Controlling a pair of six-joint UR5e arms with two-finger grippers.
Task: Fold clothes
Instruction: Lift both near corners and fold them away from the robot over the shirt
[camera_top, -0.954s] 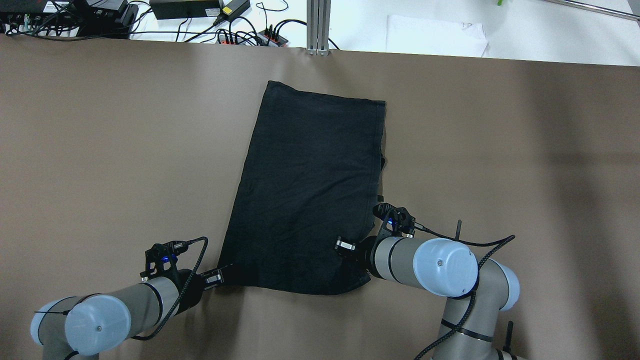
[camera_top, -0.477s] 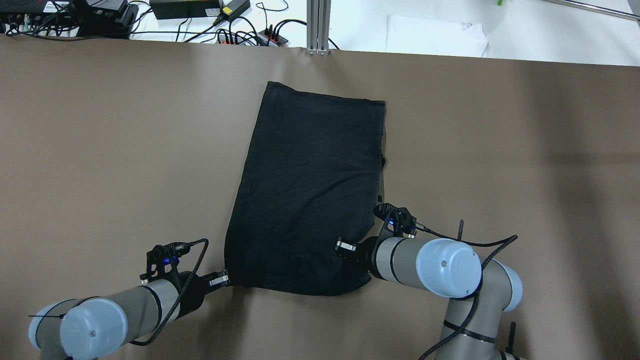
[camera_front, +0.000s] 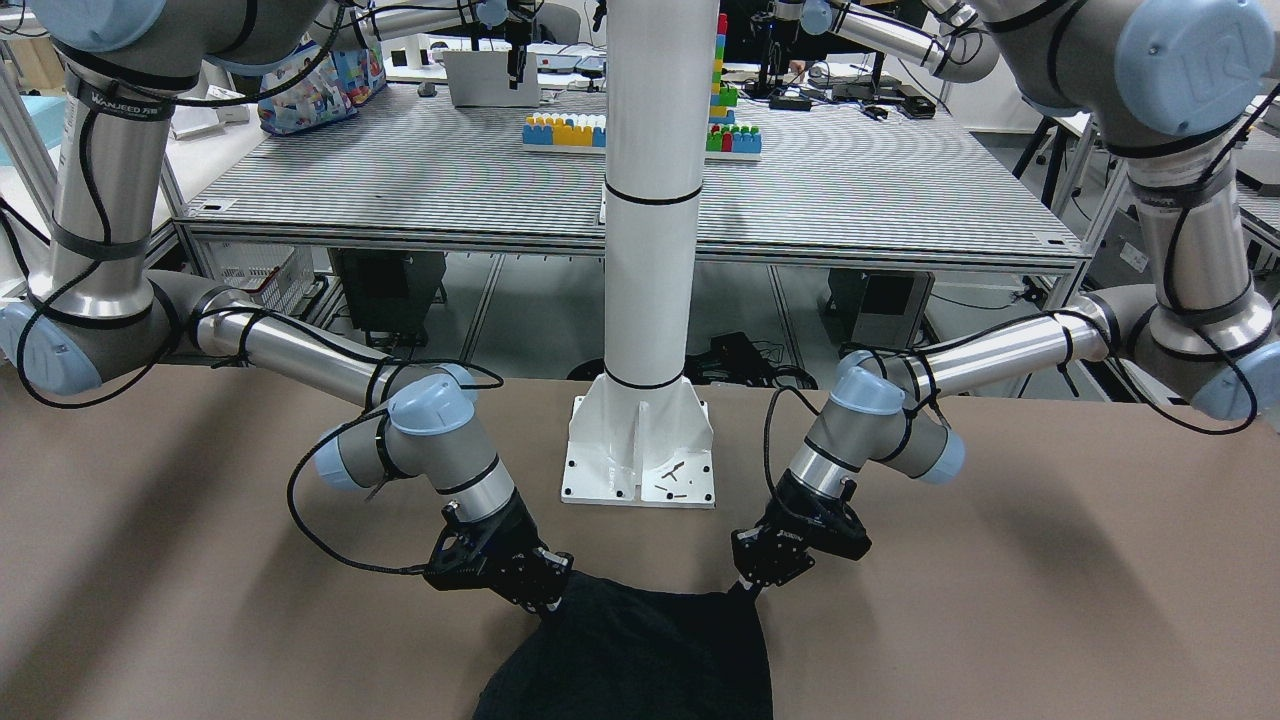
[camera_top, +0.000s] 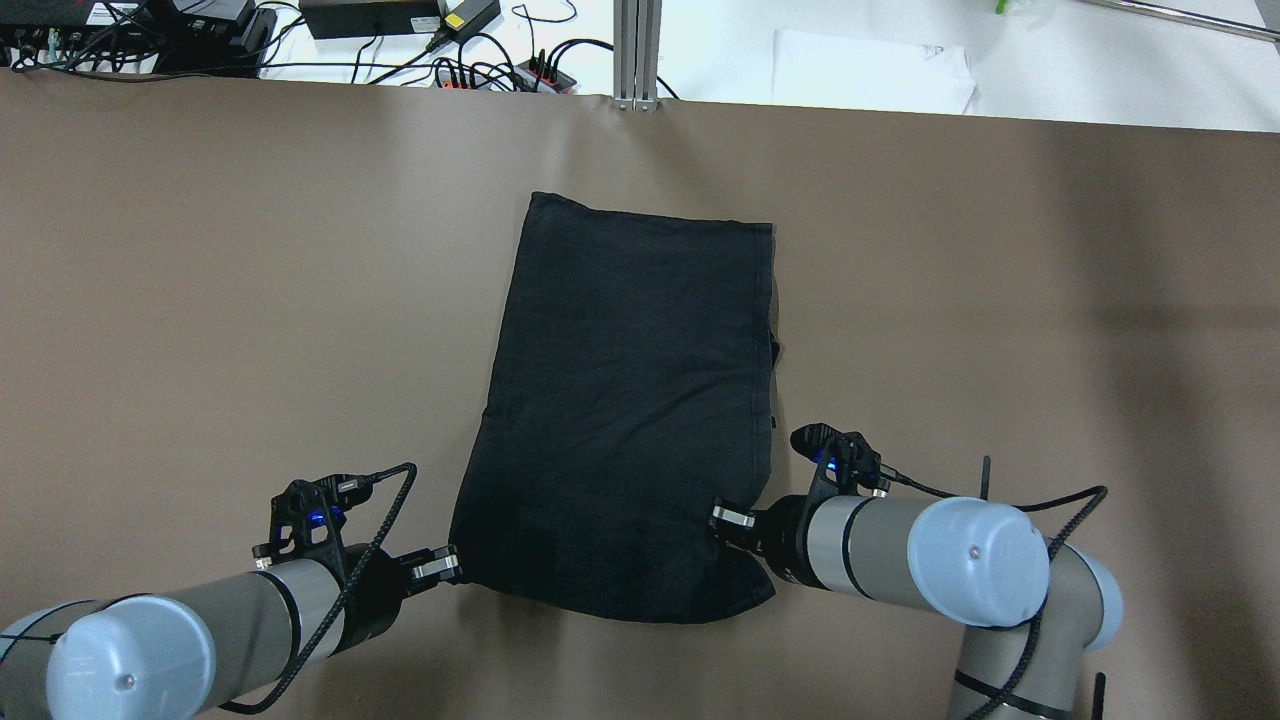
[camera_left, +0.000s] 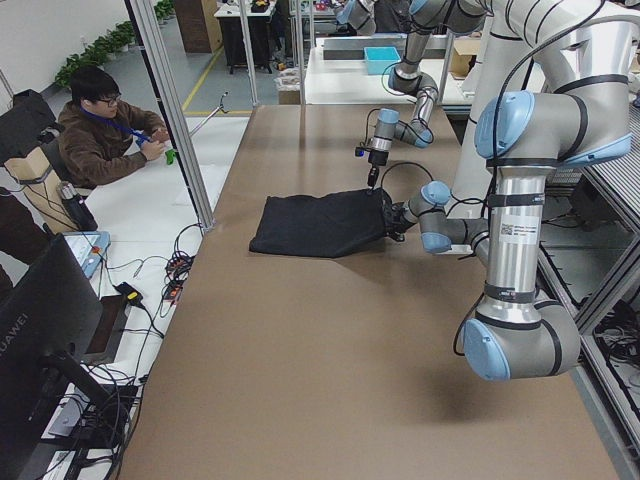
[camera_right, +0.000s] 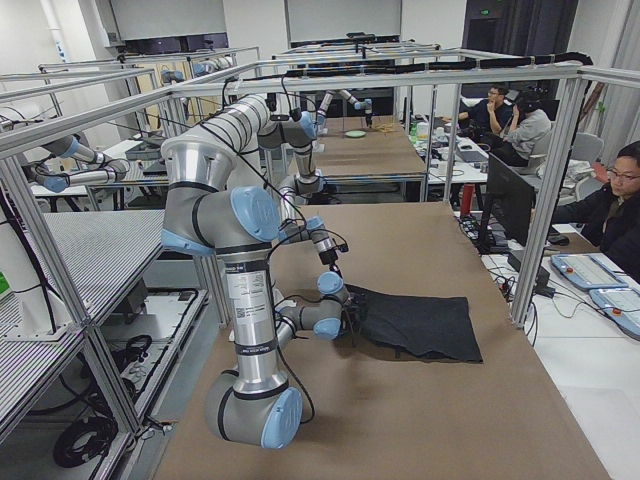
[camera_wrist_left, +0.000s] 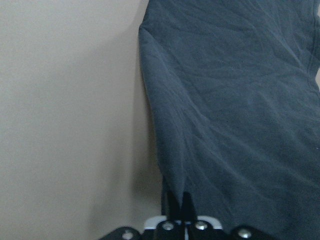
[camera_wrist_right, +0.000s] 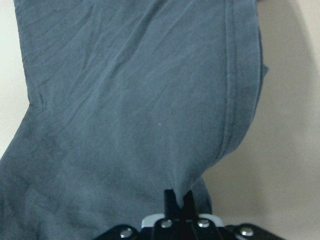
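The clothes (camera_top: 620, 400) are one black garment lying folded lengthwise on the brown table, its far hem toward the table's back edge. My left gripper (camera_top: 455, 567) is shut on the garment's near left corner. The left wrist view shows the fingers (camera_wrist_left: 172, 205) pinching the cloth (camera_wrist_left: 230, 110). My right gripper (camera_top: 715, 515) is shut on the near right corner, and its fingers (camera_wrist_right: 172, 200) pinch a raised peak of fabric (camera_wrist_right: 130, 100). In the front-facing view the left gripper (camera_front: 745, 590) and right gripper (camera_front: 550, 600) hold the garment (camera_front: 640, 655) on either side.
The white pillar's base (camera_front: 640, 450) stands on the table between the two arms. Cables and power supplies (camera_top: 400, 20), an aluminium post (camera_top: 635, 50) and a white sheet (camera_top: 870, 70) lie beyond the far edge. A seated person (camera_left: 100, 135) is off the far side.
Both grippers have drawn the garment's near edge toward the robot. The right gripper also shifted to the right. The far hem slid a little nearer, and the cloth looks straighter.
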